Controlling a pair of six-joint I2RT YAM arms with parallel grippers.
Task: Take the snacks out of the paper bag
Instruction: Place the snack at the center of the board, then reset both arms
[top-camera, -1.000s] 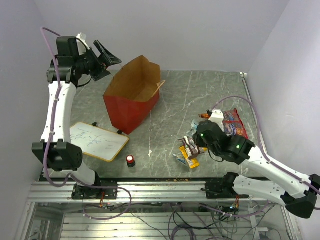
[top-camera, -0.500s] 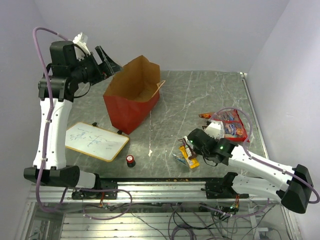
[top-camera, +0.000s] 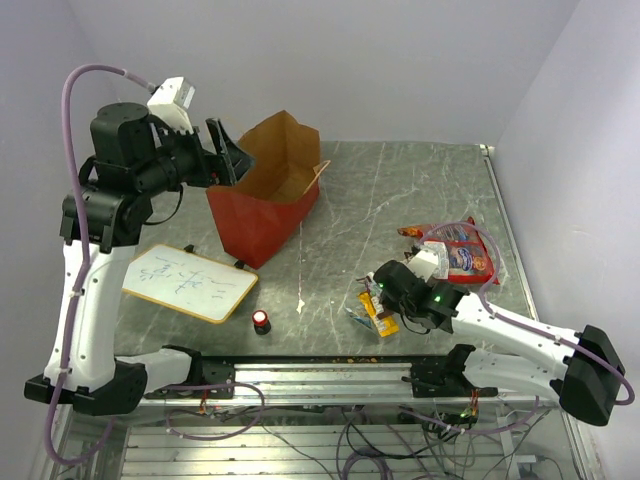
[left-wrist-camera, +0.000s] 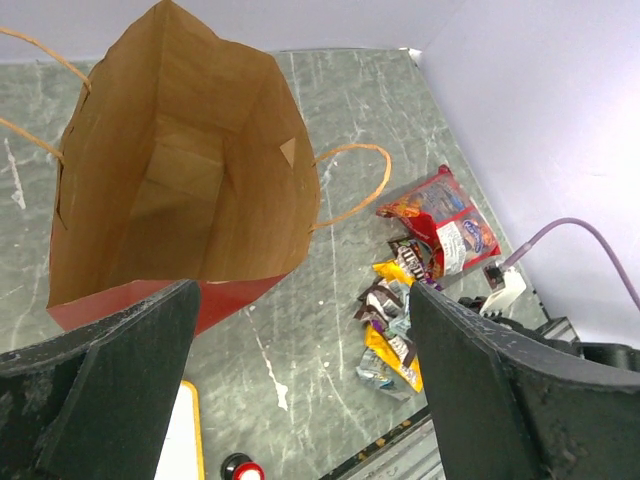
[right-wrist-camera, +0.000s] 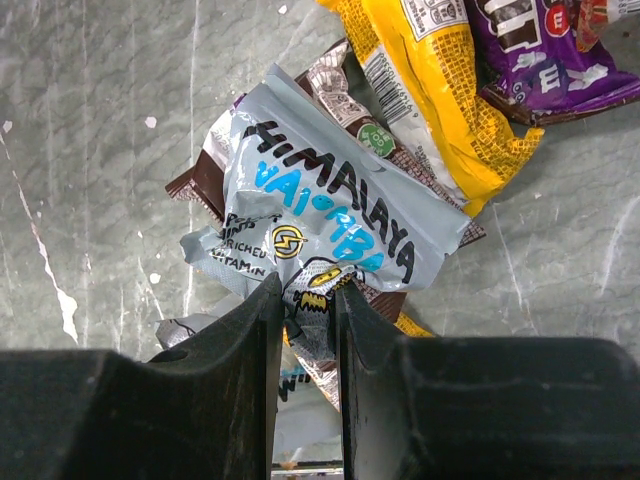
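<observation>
Grey marbled tabletop (top-camera: 400, 190), pale walls closing in on three sides.

Top view: paper bag (top-camera: 262, 215) standing upright at 10 o'clock, mouth gaping upward. Left end effector (top-camera: 228, 155) hovering just beside the bag's 9 o'clock rim, fingers spread wide, carrying nothing. Snacks (top-camera: 378, 312) lying in a loose pile at 4 o'clock, well apart from the bag. Red chip bag (top-camera: 462, 250) lying flat at 3 o'clock. Right end effector (top-camera: 376, 292) reaching down onto the pile. Whiteboard (top-camera: 190, 283) and red-topped knob (top-camera: 260, 321) sitting at 7 o'clock, uninvolved.

Left wrist view: looking down into the bag. Brown interior showing no packets, as far as its floor is visible.

Right wrist view: fingers (right-wrist-camera: 230, 400) standing narrow, the lower edge of a pale blue packet (right-wrist-camera: 330, 215) running into the gap, apparently pinched. Packet lying over brown bars, with a yellow bar (right-wrist-camera: 440, 90) at 1 o'clock.

Judgement: the step in hand is setting this packet on the pile, and the task is looking nearly finished. Doing it well means opening the fingers fully before rising, lifting straight up so the wrapper is not dragging its neighbours, and keeping the left arm wide of the string handles (left-wrist-camera: 350, 190).
</observation>
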